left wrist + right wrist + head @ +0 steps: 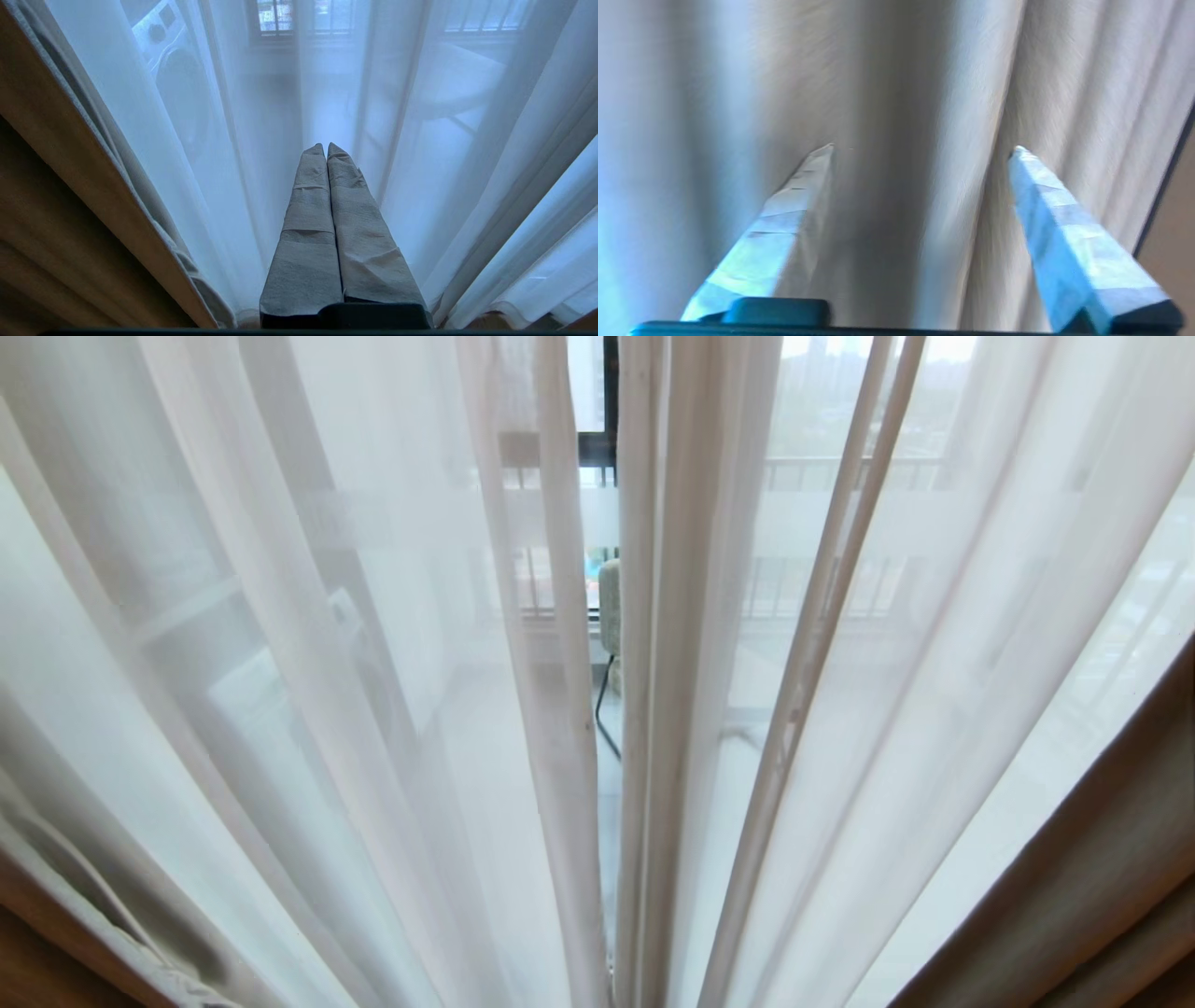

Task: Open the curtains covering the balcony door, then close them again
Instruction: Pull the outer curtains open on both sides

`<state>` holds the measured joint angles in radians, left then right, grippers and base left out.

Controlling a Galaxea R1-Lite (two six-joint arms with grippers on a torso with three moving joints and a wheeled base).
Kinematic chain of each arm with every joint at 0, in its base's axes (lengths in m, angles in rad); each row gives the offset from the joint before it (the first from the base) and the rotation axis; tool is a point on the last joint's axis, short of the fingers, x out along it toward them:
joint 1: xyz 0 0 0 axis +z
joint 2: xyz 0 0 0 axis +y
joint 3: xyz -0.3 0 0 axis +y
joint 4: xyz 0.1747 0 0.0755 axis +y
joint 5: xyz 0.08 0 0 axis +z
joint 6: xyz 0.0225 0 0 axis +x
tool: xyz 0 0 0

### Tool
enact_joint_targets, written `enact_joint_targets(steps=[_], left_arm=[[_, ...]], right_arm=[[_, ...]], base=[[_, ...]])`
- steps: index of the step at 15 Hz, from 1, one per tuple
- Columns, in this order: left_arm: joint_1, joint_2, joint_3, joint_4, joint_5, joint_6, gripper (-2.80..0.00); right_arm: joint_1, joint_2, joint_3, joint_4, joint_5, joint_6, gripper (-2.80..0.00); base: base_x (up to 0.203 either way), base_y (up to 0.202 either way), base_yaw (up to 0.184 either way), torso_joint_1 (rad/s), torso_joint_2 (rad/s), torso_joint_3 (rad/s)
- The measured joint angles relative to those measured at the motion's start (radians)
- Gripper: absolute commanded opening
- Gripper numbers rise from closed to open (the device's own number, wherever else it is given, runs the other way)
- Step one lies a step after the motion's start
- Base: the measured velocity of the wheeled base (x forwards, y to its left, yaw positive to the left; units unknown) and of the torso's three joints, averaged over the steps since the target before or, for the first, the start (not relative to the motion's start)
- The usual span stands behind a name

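The curtains fill every view. In the head view the sheer white layer [392, 709] hangs in two halves with a narrow slit between them at the centre. The thick cream-beige layer [1102, 877] shows only at the lower corners. Through the slit I see the balcony door's black frame [609, 392] and its frosted band [597, 518]. My right gripper [923, 149] is open, its fingers spread wide in front of the folds of the thick cream cloth [962, 116], gripping nothing. My left gripper [325, 145] is shut and empty, pointing at the sheer cloth [261, 140]. Neither gripper shows in the head view.
Behind the sheer cloth stand a washing machine [173, 60] on the left and a balcony railing [822, 476]. A pale padded object [610, 607] with a black leg shows through the slit. Thick beige cloth [70, 186] hangs left of my left gripper. A brown wall [1176, 224] borders the cream cloth.
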<state>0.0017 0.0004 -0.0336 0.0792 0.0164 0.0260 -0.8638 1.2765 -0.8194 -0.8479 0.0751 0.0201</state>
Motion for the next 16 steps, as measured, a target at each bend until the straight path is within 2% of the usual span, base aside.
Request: enact_joint_targets(steps=[4, 7, 10, 12, 13, 14, 16], left_arm=[[0.0, 0.0, 0.0, 0.0, 0.0, 0.0, -2.8], [0.0, 0.0, 0.0, 0.0, 0.0, 0.0, -2.8], [0.0, 0.0, 0.0, 0.0, 0.0, 0.0, -2.8], [0.0, 0.0, 0.0, 0.0, 0.0, 0.0, -2.8], [0.0, 0.0, 0.0, 0.0, 0.0, 0.0, -2.8], [0.0, 0.0, 0.0, 0.0, 0.0, 0.0, -2.8], [0.0, 0.0, 0.0, 0.0, 0.0, 0.0, -2.8]], right_arm=[[0.0, -0.167, 0.168, 0.011, -0.001, -0.023, 0.0], [0.0, -0.326, 0.29, 0.075, -0.002, -0.048, 0.0], [0.008, -0.47, 0.348, 0.174, -0.001, -0.088, 0.0], [0.049, -0.542, 0.366, 0.21, -0.003, -0.125, 0.0], [0.083, -0.568, 0.371, 0.212, -0.004, -0.146, -1.9], [0.132, -0.594, 0.376, 0.214, -0.007, -0.175, -2.8], [0.24, -0.632, 0.381, 0.213, -0.011, -0.237, -2.8]], base=[[0.0, 0.0, 0.0, 0.0, 0.0, 0.0], [0.0, 0.0, 0.0, 0.0, 0.0, 0.0], [0.0, 0.0, 0.0, 0.0, 0.0, 0.0], [0.0, 0.0, 0.0, 0.0, 0.0, 0.0], [0.0, 0.0, 0.0, 0.0, 0.0, 0.0], [0.0, 0.0, 0.0, 0.0, 0.0, 0.0], [0.0, 0.0, 0.0, 0.0, 0.0, 0.0]])
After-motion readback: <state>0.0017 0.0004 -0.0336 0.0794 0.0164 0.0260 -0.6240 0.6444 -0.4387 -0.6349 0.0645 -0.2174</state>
